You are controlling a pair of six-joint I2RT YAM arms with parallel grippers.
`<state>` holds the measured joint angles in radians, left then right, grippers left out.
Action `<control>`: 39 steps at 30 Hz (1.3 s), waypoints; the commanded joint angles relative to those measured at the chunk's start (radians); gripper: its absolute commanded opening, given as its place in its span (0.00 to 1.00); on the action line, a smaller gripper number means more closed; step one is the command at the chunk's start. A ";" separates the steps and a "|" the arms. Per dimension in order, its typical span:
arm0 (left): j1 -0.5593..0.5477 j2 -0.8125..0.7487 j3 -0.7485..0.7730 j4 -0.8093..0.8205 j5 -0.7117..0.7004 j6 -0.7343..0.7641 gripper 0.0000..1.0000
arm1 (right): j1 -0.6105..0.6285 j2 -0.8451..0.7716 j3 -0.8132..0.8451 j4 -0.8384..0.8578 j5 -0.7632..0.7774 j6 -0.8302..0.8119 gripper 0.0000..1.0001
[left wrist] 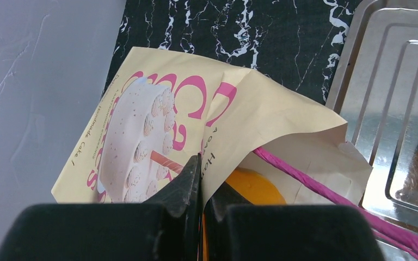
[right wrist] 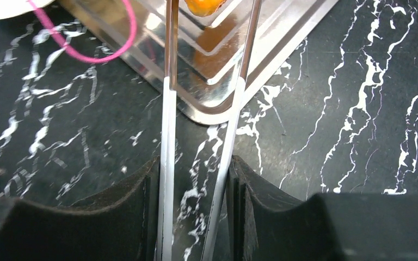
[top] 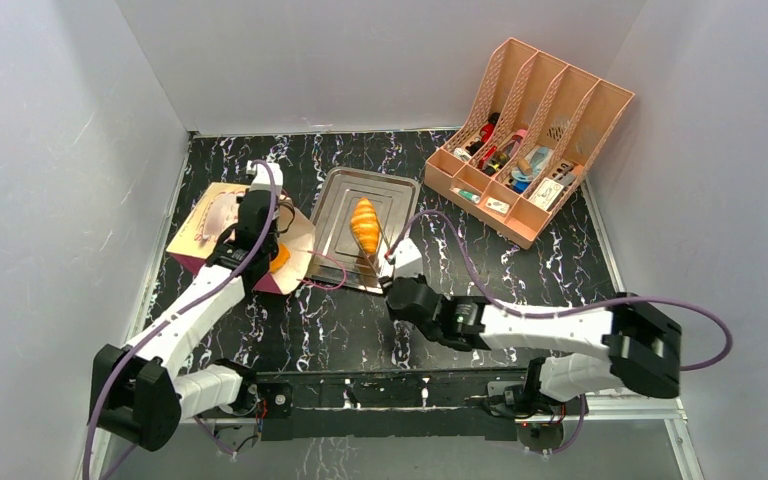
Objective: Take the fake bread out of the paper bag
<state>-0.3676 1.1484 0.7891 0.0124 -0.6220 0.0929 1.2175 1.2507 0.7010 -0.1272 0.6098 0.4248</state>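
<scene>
One ridged golden fake bread loaf (top: 365, 222) is out of the bag, held in the tongs above the metal tray (top: 401, 207). Its long axis runs near-to-far across the tray with a slight tilt, tapered ends pointing toward and away from the arm bases. A second orange piece (left wrist: 253, 187) is inside the paper bag (left wrist: 261, 109), showing only at the mouth; shape can't be told.

The paper bag lies flat on its side at the left of the black marble table (top: 520, 270), cake print facing up. Its long axis runs roughly left-right, with the mouth toward the tray and just beside the tray's left rim. The magenta part is at the near and left edges. A pink cord handle (right wrist: 125, 32) loops out over the table to the tray's near corner.

The left gripper (left wrist: 200, 174) is clenched on the upper paper wall at the bag mouth, jaws pinched together with the paper between them.

The right gripper (right wrist: 193, 168) is low over the table just in front of the tray, clamped on metal tongs (right wrist: 166, 136). The tong arms splay apart and reach over the tray's near rim to hold the loaf; tips are out of the wrist view.

A peach file rack (top: 560, 110) holding small items stands at the far right, well apart from the tray.
</scene>
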 commanded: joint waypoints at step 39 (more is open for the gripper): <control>0.002 -0.187 -0.023 -0.066 0.093 -0.075 0.00 | -0.319 0.641 0.460 0.253 -0.308 0.053 0.44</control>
<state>-0.3683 0.9897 0.7685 -0.0856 -0.5270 0.0257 0.9020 1.9366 1.1748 0.0639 0.3031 0.4614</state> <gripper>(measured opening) 0.009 0.429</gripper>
